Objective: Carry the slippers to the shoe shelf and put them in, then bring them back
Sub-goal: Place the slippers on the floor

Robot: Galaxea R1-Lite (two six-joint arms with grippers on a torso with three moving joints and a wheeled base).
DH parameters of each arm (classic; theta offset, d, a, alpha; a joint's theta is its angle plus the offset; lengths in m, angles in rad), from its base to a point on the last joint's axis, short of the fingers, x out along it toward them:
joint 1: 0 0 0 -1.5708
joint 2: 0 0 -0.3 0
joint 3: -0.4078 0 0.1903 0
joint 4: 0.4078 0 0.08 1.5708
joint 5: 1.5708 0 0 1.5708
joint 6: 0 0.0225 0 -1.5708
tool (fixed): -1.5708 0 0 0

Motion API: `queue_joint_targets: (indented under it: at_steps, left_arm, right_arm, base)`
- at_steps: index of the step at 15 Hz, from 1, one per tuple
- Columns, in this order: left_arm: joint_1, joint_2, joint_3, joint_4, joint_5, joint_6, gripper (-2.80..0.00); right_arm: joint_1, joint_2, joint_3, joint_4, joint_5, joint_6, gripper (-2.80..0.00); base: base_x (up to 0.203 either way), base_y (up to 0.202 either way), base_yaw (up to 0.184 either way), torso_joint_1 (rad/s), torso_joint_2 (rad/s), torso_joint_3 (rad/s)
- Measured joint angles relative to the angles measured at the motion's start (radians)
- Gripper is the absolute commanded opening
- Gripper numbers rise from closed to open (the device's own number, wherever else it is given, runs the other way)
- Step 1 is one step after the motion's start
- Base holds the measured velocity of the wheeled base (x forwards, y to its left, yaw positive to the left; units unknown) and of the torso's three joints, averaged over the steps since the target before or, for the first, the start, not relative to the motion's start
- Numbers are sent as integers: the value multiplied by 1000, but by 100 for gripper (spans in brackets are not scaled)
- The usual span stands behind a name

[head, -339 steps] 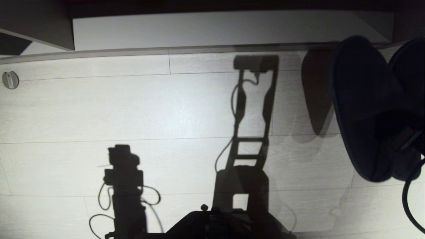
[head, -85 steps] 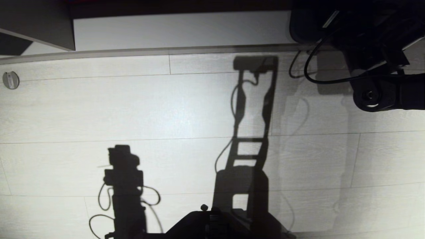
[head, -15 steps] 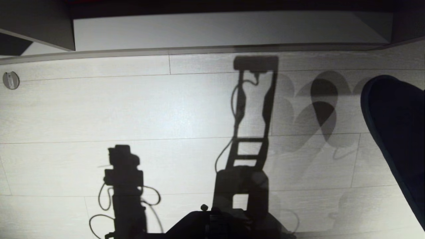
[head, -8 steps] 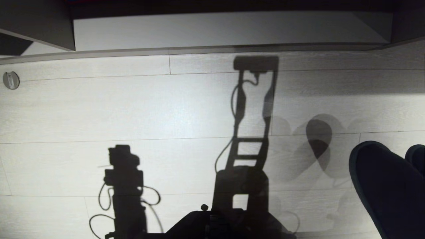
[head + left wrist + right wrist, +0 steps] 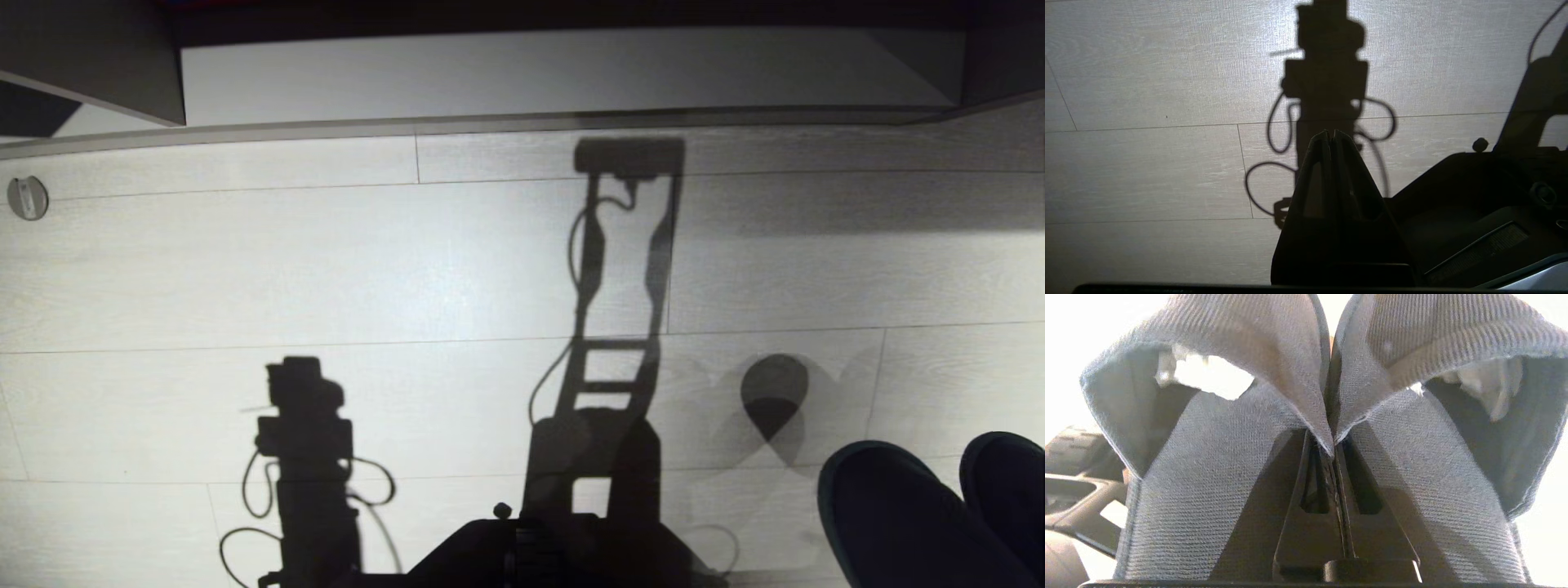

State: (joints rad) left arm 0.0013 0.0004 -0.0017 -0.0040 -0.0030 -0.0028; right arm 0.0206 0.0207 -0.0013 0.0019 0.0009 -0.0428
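Slippers [image 5: 1216,465] hang pinched by their adjoining inner edges in the clamped right gripper [image 5: 1333,451], toes at the head view's lower right above the floor [image 5: 326,269], well clear of the shoe shelf [image 5: 522,69], so the return carry seems underway, needing a lowering and release; left gripper [image 5: 1330,136] idles closed, empty.

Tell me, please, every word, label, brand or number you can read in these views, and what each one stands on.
None: no readable text shows in any view.
The slippers, pinched at their inner edges by the right gripper, show plain ribbed fabric with no label.
The shoe shelf and the floor are unmarked.
The round disc on the floor carries a mark too small to read.
The left gripper bears no lettering.
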Motion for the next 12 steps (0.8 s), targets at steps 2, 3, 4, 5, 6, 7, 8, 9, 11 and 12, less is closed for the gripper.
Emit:
queue_joint_targets:
  at_steps: [2, 3, 4, 5, 6, 7, 8, 9, 11, 12]
  left_arm:
    - [0, 0, 0, 0, 1, 0, -280]
    - [0, 0, 0, 0, 1, 0, -280]
    - [0, 0, 0, 0, 0, 0, -280]
    - [0, 0, 0, 0, 0, 0, -280]
    - [0, 0, 0, 0, 0, 0, -280]
    - [0, 0, 0, 0, 0, 0, -280]
    - [0, 0, 0, 0, 0, 0, -280]
    - [0, 0, 0, 0, 0, 0, -280]
    - [0, 0, 0, 0, 0, 0, -280]
    - [0, 0, 0, 0, 0, 0, -280]
  right_arm:
    - [-1, -14, 1, 2, 0, 1, -280]
    - [-1, -18, 1, 3, 0, 3, -280]
    - [-1, -21, 1, 4, -3, 11, -280]
    - [0, -23, 1, 4, -3, 22, -280]
    - [0, -24, 1, 4, -4, 32, -280]
    - [0, -25, 1, 4, -4, 35, -280]
    - [0, -25, 1, 4, -4, 36, -280]
    - [0, -25, 1, 4, -4, 36, -280]
    - [-1, -25, 1, 4, -4, 36, -280]
    - [-1, -25, 1, 4, -4, 36, -280]
  base:
    - [0, 0, 0, 0, 0, 0]
    - [0, 0, 0, 0, 0, 0]
    - [0, 0, 0, 0, 0, 0]
    - [0, 0, 0, 0, 0, 0]
    - [0, 0, 0, 0, 0, 0]
    - [0, 0, 0, 0, 0, 0]
    - [0, 0, 0, 0, 0, 0]
    - [0, 0, 0, 0, 0, 0]
    - [0, 0, 0, 0, 0, 0]
    - [0, 0, 0, 0, 0, 0]
